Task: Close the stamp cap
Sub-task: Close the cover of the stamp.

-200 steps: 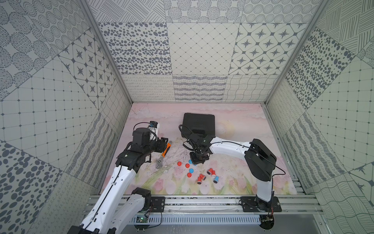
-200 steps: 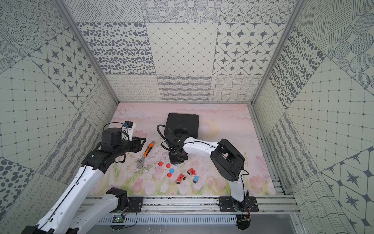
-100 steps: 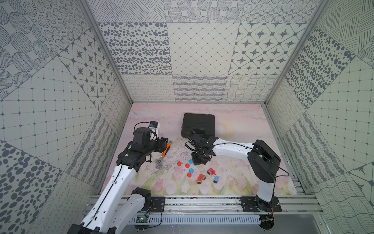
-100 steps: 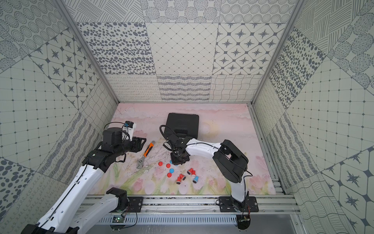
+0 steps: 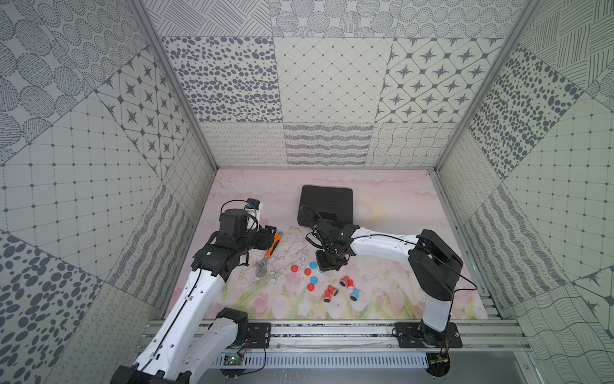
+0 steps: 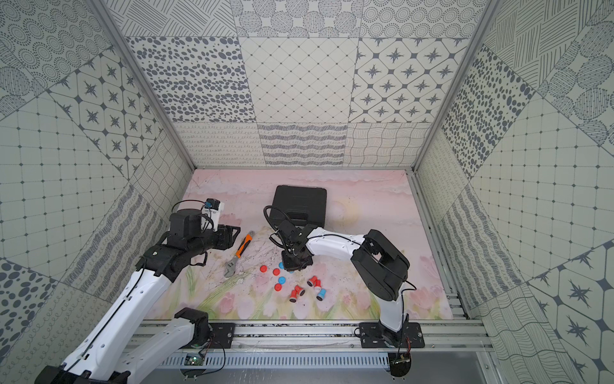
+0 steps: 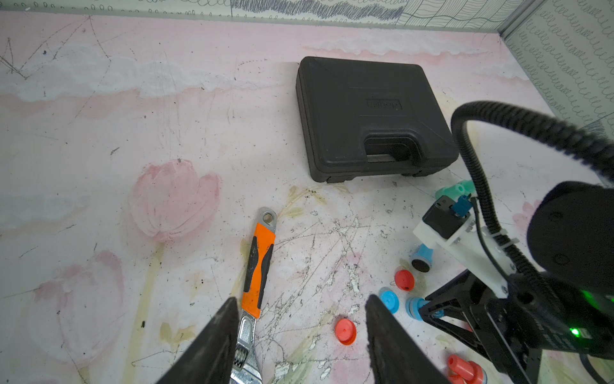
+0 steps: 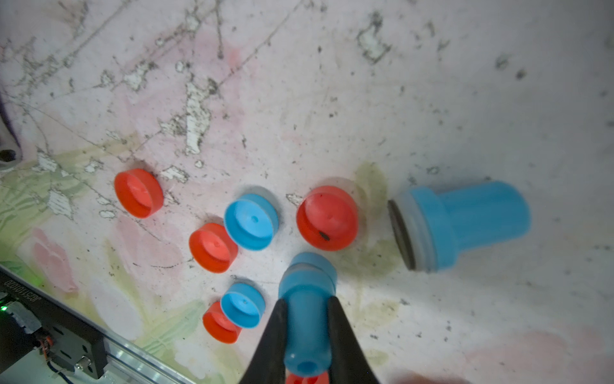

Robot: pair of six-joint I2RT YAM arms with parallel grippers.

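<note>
My right gripper (image 8: pixel 306 302) is shut on the shaft of a blue stamp (image 8: pixel 307 319), held upright with its wide end down against the mat. In both top views this gripper (image 5: pixel 329 262) (image 6: pixel 295 262) stands at the edge of the scattered caps. Loose caps lie beside it: a blue cap (image 8: pixel 251 222), a second blue cap (image 8: pixel 242 305) and red caps (image 8: pixel 327 217) (image 8: pixel 139 192). A second blue stamp (image 8: pixel 458 226) lies on its side with its dark pad bare. My left gripper (image 7: pixel 300 306) hangs open and holds nothing, above the mat near a red cap (image 7: pixel 345 330).
An orange-handled wrench (image 5: pixel 269 252) lies between the arms, close to my left fingers (image 7: pixel 226 332). A closed black case (image 5: pixel 325 206) sits behind the right arm. Four red stamps (image 5: pixel 330 292) (image 5: pixel 347 282) and a blue one (image 5: pixel 355 294) lie toward the front rail.
The right arm's elbow has drifted a little to the right while its gripper stays over the caps with the blue stamp. The left arm has not moved.
</note>
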